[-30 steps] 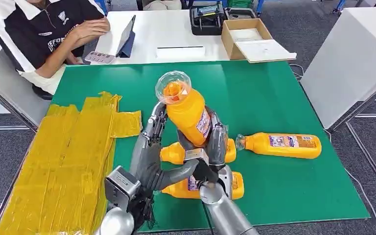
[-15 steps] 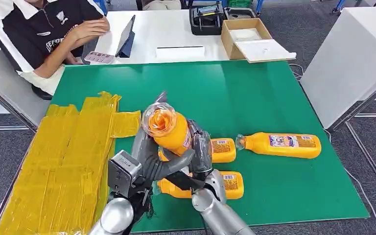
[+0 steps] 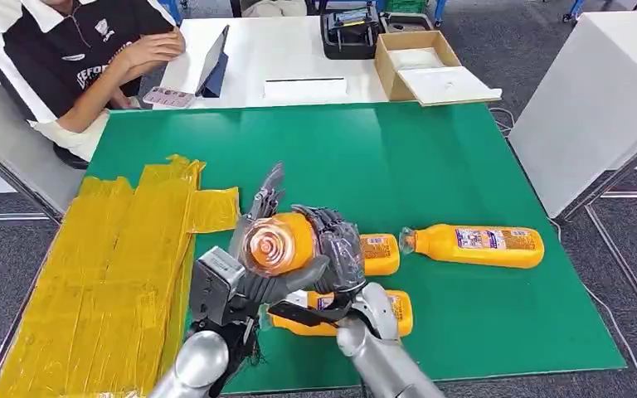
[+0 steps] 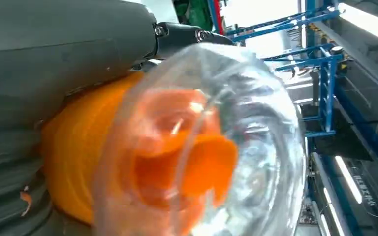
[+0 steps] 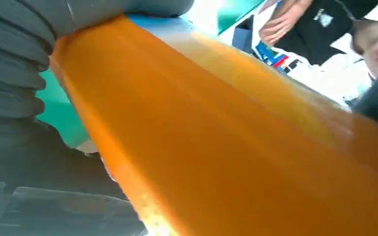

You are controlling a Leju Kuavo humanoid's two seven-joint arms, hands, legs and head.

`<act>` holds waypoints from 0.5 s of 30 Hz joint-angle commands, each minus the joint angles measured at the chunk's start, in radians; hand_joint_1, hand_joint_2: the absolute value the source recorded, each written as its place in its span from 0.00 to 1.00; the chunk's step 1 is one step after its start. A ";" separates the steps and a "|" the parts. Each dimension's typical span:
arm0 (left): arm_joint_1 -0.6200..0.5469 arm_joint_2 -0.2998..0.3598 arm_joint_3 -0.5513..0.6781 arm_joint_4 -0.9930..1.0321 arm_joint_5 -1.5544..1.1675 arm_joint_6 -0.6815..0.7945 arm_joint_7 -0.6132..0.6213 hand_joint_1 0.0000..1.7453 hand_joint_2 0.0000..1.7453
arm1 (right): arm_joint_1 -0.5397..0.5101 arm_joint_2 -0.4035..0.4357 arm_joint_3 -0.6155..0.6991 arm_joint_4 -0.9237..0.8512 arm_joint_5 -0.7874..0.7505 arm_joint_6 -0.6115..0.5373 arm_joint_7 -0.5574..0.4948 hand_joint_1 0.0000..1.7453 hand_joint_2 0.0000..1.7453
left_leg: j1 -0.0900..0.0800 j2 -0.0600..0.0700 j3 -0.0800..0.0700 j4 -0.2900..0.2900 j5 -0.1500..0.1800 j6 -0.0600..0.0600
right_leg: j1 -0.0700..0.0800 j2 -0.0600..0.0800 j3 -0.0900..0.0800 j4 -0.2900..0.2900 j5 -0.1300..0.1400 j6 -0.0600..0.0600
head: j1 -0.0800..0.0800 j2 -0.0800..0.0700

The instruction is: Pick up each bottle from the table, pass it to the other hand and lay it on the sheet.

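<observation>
An orange bottle (image 3: 286,242) with a clear cap hangs above the green mat (image 3: 431,157), its cap turned toward me. My right hand (image 3: 337,245) grips its body, fingers curled over it. My left hand (image 3: 253,261) is open, with the bottle between its thumb and its straight raised fingers (image 3: 269,189). Up close, the clear cap (image 4: 211,147) sits against my left hand (image 4: 54,64), and the orange body (image 5: 236,147) runs under my right hand (image 5: 19,98). Three more orange bottles lie on the mat: one (image 3: 481,246) at the right, two (image 3: 379,254) (image 3: 386,313) partly behind my hands. The yellow sheet (image 3: 108,265) covers the table's left side.
A person (image 3: 66,58) sits at the far left corner, arm on a white table (image 3: 299,58). That table carries a tablet (image 3: 216,62), a black case (image 3: 348,33) and an open cardboard box (image 3: 419,62). A white cabinet (image 3: 597,91) stands to the right.
The held bottle has tipped from nearly upright to cap-first toward me and come lower and to the left. My right hand has turned with it; the left hand stays beside it.
</observation>
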 commanded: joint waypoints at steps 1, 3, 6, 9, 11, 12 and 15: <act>-0.102 -0.022 -0.068 0.109 0.008 -0.027 -0.001 0.00 1.00 | 0.002 0.022 0.057 0.093 0.135 -0.043 -0.034 1.00 1.00 | -0.001 -0.005 0.004 0.000 -0.002 -0.002 | 0.000 -0.008 0.006 0.001 -0.004 0.000 | 0.000 0.000; -0.102 -0.023 -0.066 0.111 0.013 -0.028 -0.003 0.02 1.00 | -0.004 0.023 0.056 0.085 0.121 -0.043 -0.034 1.00 1.00 | 0.000 -0.004 0.002 0.000 -0.001 -0.002 | 0.000 -0.005 0.003 0.001 -0.002 0.000 | 0.000 0.000; -0.105 -0.022 -0.060 0.115 0.020 -0.028 -0.006 0.88 1.00 | -0.010 0.023 0.058 0.079 0.103 -0.043 -0.034 1.00 1.00 | 0.000 -0.003 0.002 0.001 -0.001 -0.002 | 0.000 -0.005 0.003 0.001 -0.002 0.000 | 0.000 0.000; -0.105 -0.022 -0.060 0.115 0.020 -0.028 -0.006 0.88 1.00 | -0.010 0.023 0.058 0.079 0.103 -0.043 -0.034 1.00 1.00 | -0.001 -0.004 0.003 0.001 -0.002 -0.002 | 0.000 -0.007 0.004 0.002 -0.004 0.000 | 0.000 0.000; -0.107 -0.021 -0.059 0.116 0.023 -0.029 -0.008 1.00 1.00 | -0.013 0.022 0.060 0.079 0.094 -0.043 -0.034 1.00 1.00 | 0.000 -0.004 0.003 0.001 -0.002 -0.002 | 0.000 -0.007 0.004 0.001 -0.003 0.000 | 0.000 0.000; -0.109 -0.020 -0.060 0.119 0.025 -0.030 -0.010 1.00 1.00 | -0.015 0.021 0.062 0.077 0.077 -0.043 -0.034 1.00 1.00 | -0.001 -0.004 0.004 0.001 -0.002 -0.002 | -0.001 -0.007 0.005 0.002 -0.004 0.000 | 0.000 0.000; -0.117 -0.014 -0.062 0.132 0.039 -0.032 -0.019 1.00 1.00 | -0.023 0.020 0.064 0.072 0.040 -0.043 -0.034 1.00 1.00 | 0.000 -0.003 0.002 0.000 -0.001 -0.002 | 0.000 -0.005 0.003 0.001 -0.002 0.000 | 0.000 0.000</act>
